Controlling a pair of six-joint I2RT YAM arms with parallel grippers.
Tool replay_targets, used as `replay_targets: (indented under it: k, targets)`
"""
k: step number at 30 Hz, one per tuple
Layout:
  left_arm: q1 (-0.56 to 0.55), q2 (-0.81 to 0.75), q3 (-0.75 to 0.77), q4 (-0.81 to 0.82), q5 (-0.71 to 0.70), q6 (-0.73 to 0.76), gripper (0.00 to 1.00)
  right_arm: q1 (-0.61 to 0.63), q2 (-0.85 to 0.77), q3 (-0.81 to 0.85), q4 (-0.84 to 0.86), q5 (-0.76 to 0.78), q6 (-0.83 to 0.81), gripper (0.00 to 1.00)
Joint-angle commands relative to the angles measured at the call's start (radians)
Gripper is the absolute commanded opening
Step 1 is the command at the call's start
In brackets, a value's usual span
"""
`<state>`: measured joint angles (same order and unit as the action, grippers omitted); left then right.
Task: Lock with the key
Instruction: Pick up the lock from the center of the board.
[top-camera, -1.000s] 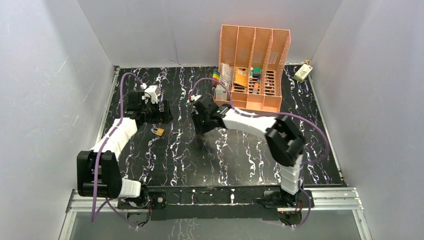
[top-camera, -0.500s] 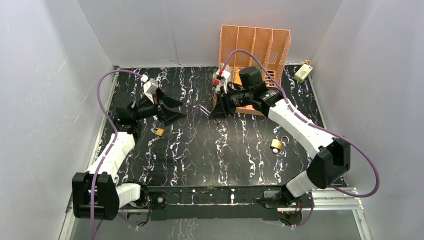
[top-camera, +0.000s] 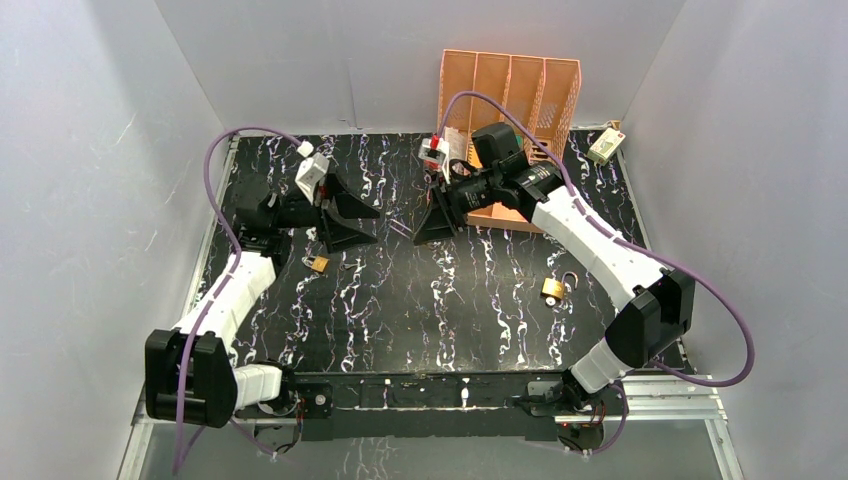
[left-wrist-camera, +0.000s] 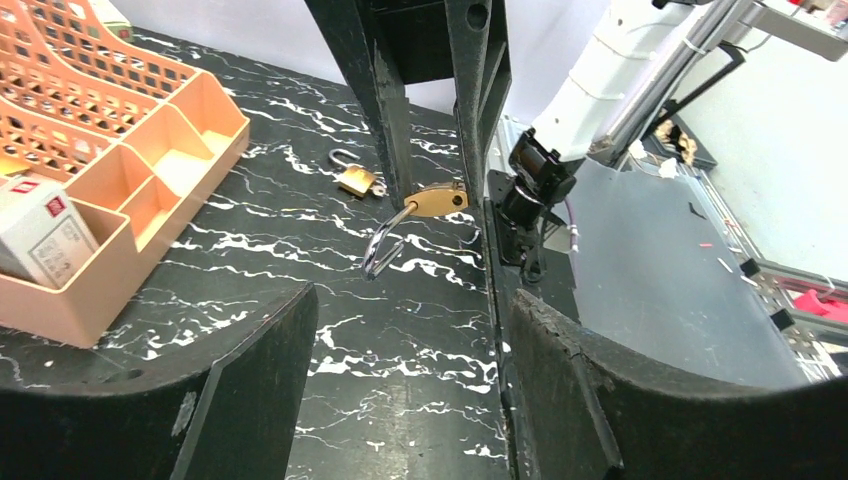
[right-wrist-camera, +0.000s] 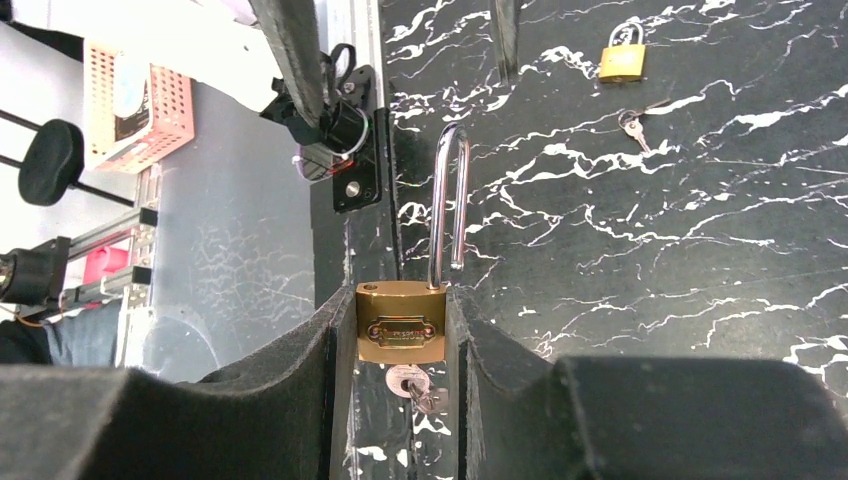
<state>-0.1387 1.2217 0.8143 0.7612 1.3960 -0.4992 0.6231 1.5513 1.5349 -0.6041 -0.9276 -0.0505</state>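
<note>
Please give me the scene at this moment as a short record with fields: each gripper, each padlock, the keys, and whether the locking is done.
left gripper: open, empty, in the air
right gripper: shut on held padlock
held padlock: brass, shackle open
inserted key: in the held padlock's keyhole
second padlock: lies on the table near the left arm
loose key: on the table beside the second padlock
third padlock: lies on the table, right side
organiser: orange, at the far edge
locking: not yet done
</note>
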Motion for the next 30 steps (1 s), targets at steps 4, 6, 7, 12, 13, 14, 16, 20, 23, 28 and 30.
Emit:
replay_targets:
  k: [4, 6, 7, 12, 13, 14, 16, 20, 23, 28, 30]
  targets:
    - [-0.044, 0.037, 0.054, 0.038, 0.031, 0.002, 0.65, 0.002, -0.003, 0.073, -0.005, -0.099, -0.008, 0.07]
    - [-0.048, 0.041, 0.057, 0.037, 0.019, 0.010, 0.65, 0.003, -0.002, 0.081, -0.010, -0.098, -0.009, 0.07]
    - [-0.051, 0.043, 0.060, 0.037, 0.017, 0.012, 0.65, 0.002, -0.001, 0.084, -0.014, -0.097, -0.011, 0.07]
    - [-0.068, 0.064, 0.082, 0.038, 0.012, 0.011, 0.62, 0.003, 0.008, 0.098, -0.025, -0.108, -0.016, 0.07]
    - [-0.073, 0.066, 0.085, 0.038, 0.012, 0.011, 0.60, 0.003, 0.010, 0.099, -0.024, -0.108, -0.017, 0.07]
    - [-0.076, 0.069, 0.088, 0.038, 0.011, 0.011, 0.59, 0.004, 0.011, 0.100, -0.023, -0.108, -0.017, 0.07]
    - [-0.087, 0.074, 0.098, 0.037, 0.011, 0.007, 0.56, 0.004, 0.017, 0.104, -0.023, -0.109, -0.017, 0.07]
    - [-0.108, 0.078, 0.115, 0.038, 0.013, 0.002, 0.54, 0.007, 0.035, 0.114, -0.026, -0.100, -0.020, 0.07]
    - [-0.116, 0.083, 0.125, 0.038, 0.021, -0.003, 0.48, 0.008, 0.047, 0.124, -0.024, -0.100, -0.020, 0.07]
    - [-0.117, 0.092, 0.133, 0.038, 0.026, -0.031, 0.00, 0.009, 0.052, 0.140, -0.024, -0.095, -0.021, 0.07]
    - [-0.117, 0.090, 0.130, 0.033, 0.029, -0.029, 0.00, 0.010, 0.052, 0.148, -0.029, -0.090, -0.026, 0.06]
